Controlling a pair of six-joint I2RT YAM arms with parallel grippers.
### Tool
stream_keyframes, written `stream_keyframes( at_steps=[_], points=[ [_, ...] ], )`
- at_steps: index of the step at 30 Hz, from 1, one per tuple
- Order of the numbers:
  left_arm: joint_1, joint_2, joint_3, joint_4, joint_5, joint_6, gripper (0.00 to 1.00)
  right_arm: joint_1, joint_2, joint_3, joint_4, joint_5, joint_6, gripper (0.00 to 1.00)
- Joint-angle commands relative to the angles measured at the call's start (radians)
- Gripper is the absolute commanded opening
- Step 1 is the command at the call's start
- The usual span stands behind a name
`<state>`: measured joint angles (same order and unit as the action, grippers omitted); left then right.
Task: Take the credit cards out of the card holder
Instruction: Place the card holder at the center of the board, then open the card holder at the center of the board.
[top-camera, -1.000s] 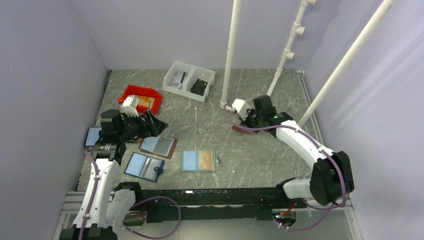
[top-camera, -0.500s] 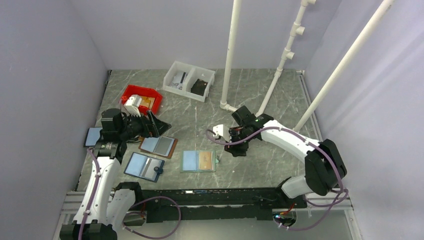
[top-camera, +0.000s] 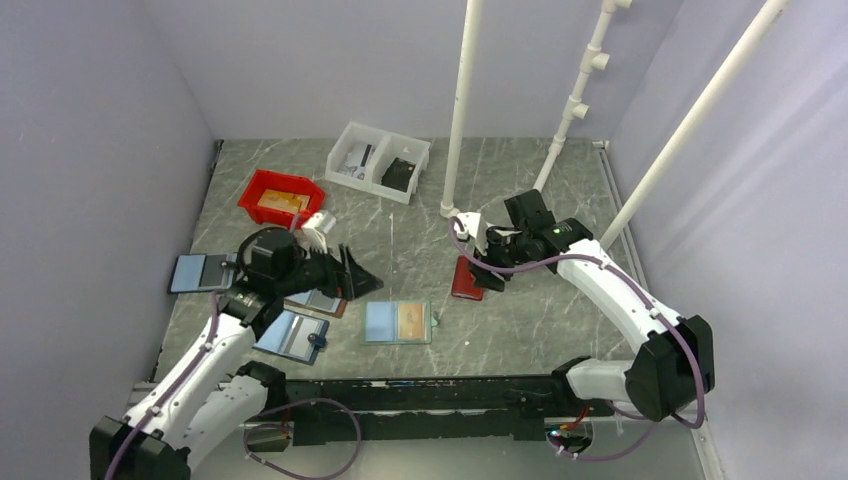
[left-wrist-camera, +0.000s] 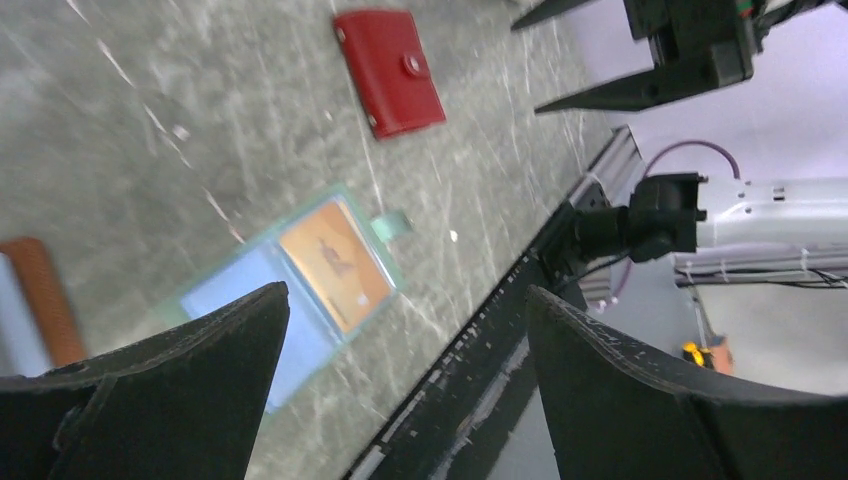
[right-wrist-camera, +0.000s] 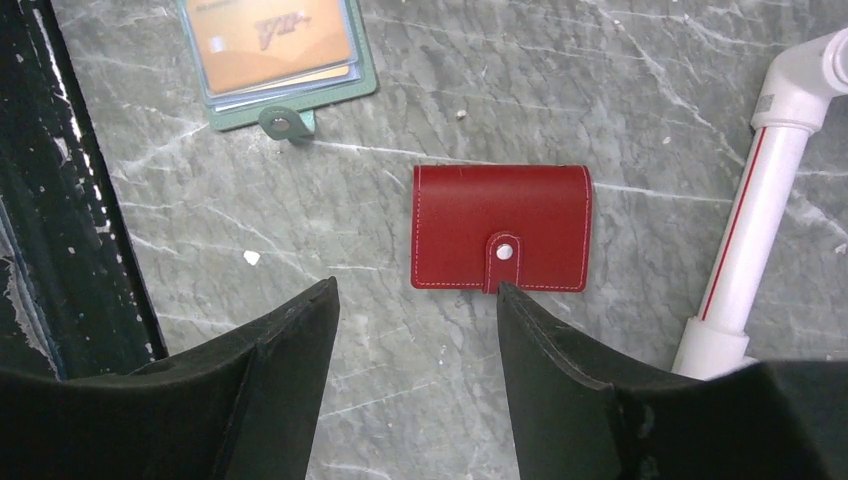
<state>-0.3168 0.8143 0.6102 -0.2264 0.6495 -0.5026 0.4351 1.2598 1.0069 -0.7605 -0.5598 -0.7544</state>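
1. Top external view. The card holder (top-camera: 467, 279) lay flat and closed on the table, to the right of the teal holder (top-camera: 398, 322) and slightly farther from my bases. My right pincer (top-camera: 482, 268) hung just over it, farther from the teal holder still. My left pincer (top-camera: 358, 272) pointed toward the teal holder from its left side, with its jaws wide and empty.

2. Left wrist view. Both fingers of my left pincer framed the teal holder (left-wrist-camera: 290, 290) and nothing sat between them. The card holder (left-wrist-camera: 388, 72) appeared beyond it, snapped shut, red face up. No credit cards showed in it.

3. Right wrist view. My right pincer stood partly spread and carried nothing. The card holder (right-wrist-camera: 500, 240) lay ahead of the fingertips, with its snap tab (right-wrist-camera: 505, 255) at the edge nearest them. The teal holder (right-wrist-camera: 280, 60) lay apart from it, at the frame's top.

4. Handling estimate. I judged the card holder light, thin and pliant at the fold, with a smooth cover that might slide on the table. Because it lay flat, a grip across a short edge looked difficult. The better hold was the tab: pin the body with one pincer and lift the tab with the other.
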Motion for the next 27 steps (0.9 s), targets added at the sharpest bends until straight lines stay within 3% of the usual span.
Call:
stream_keyframes(
  at_steps=[1, 6, 10, 17, 22, 27],
  points=[
    [-0.152, 0.018, -0.045, 0.129, -0.152, -0.161, 0.94, -0.001, 0.021, 0.023, 0.055, -0.024, 0.040, 0.62],
    [-0.363, 0.105, -0.047, 0.191, -0.378, -0.194, 0.95, -0.008, 0.076, 0.011, 0.119, 0.046, 0.107, 0.63],
    [-0.459, 0.223, -0.046, 0.296, -0.488, -0.223, 0.94, -0.031, 0.153, 0.036, 0.127, 0.080, 0.177, 0.64],
    [-0.479, 0.443, -0.078, 0.579, -0.518, -0.310, 0.90, -0.044, 0.249, 0.045, 0.167, 0.159, 0.265, 0.64],
    [-0.479, 0.579, -0.048, 0.688, -0.517, -0.370, 0.88, -0.045, 0.283, 0.042, 0.191, 0.190, 0.297, 0.63],
    [-0.479, 0.723, -0.027, 0.826, -0.489, -0.446, 0.80, -0.062, 0.322, 0.055, 0.187, 0.170, 0.328, 0.63]
  ],
)
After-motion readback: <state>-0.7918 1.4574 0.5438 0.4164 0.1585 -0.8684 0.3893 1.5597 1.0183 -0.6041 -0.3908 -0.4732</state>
